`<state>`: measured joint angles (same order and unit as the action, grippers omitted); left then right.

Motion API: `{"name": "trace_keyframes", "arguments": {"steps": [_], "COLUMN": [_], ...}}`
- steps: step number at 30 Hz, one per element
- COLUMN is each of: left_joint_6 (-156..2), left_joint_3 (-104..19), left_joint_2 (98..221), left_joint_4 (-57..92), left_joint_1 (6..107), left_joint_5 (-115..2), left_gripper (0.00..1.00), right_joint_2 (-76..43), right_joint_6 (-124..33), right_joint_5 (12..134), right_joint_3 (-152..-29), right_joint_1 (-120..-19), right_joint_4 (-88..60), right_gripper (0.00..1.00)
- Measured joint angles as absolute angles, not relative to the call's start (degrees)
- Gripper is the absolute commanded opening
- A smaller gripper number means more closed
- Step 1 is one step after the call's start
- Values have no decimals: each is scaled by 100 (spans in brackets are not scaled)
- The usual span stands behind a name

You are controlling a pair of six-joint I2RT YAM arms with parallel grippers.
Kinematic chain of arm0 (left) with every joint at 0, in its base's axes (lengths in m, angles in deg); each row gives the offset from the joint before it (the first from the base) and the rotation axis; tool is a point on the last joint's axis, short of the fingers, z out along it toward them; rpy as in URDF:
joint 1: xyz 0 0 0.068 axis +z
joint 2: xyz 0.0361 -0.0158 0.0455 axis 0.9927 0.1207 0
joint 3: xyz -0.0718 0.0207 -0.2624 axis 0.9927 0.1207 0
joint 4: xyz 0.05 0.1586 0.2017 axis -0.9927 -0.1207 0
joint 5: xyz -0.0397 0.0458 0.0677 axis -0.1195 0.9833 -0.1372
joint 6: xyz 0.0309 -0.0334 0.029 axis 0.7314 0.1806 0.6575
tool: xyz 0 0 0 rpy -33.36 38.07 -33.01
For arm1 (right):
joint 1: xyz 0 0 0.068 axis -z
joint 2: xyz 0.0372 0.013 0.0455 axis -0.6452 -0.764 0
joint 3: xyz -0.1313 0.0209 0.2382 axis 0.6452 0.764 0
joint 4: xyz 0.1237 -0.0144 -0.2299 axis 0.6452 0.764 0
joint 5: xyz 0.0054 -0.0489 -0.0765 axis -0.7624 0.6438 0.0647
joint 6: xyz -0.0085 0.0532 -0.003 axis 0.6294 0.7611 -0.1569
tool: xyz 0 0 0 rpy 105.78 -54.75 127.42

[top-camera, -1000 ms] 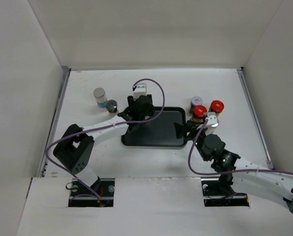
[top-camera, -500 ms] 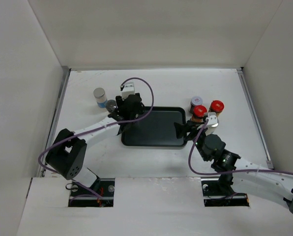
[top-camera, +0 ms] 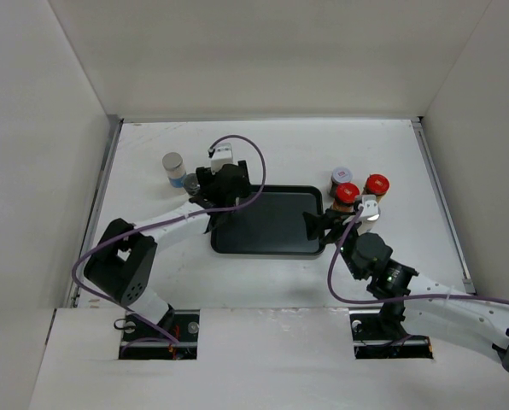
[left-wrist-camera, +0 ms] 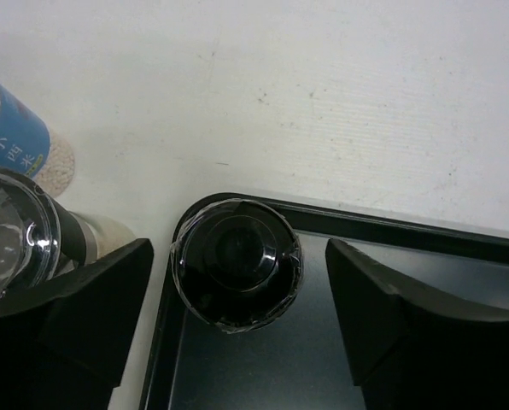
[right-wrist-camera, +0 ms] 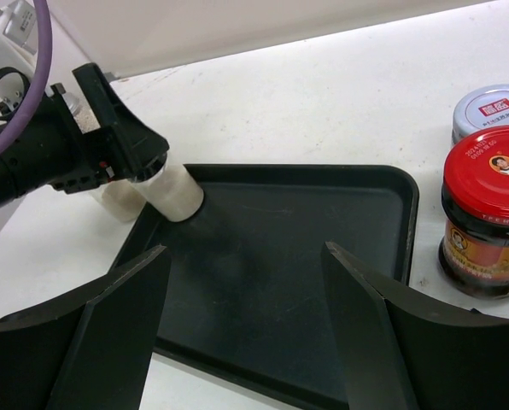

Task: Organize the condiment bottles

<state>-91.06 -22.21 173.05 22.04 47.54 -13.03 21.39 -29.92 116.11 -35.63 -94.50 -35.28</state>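
A pale condiment bottle with a black cap stands in the far-left corner of the black tray; its white body shows in the right wrist view. My left gripper hangs over it, open, with a gap on each side of the cap. Just outside the tray stand a clear-topped shaker and a blue-labelled bottle. Right of the tray stand two red-lidded brown jars and a silver-lidded jar. My right gripper is open and empty over the tray's near-right part.
The tray lies in the middle of the white table. White walls close in the left, back and right sides. The nearest red-lidded jar stands close beside my right gripper's right finger.
My left gripper carried the black-capped bottle leftward to the tray's far-left corner, then opened and let it go. The right arm has not moved.
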Motion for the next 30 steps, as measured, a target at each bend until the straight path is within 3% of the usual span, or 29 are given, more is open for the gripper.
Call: {"name": "trace_keyframes", "arguments": {"steps": [4,16,30], "left_joint_6": [-9084,-9163,-9355], "left_joint_3": [-2200,-1998,-1819], "left_joint_2": [17128,15080,16092], "left_joint_4": [2234,1758,1336], "left_joint_1": [4723,4975,5897], "left_joint_5": [-1306,-1253,-1596], "left_gripper": [89,87,84], "right_joint_2": [2166,2170,2058], "right_joint_6": [-2975,-2972,-2966], "right_joint_5": [11611,11611,11607], "right_joint_3": [-3563,-3560,-3560], "right_joint_1": [-9453,-9453,-9453], "right_joint_4": [-3530,-3530,-3532], "right_gripper": [78,79,80]}}
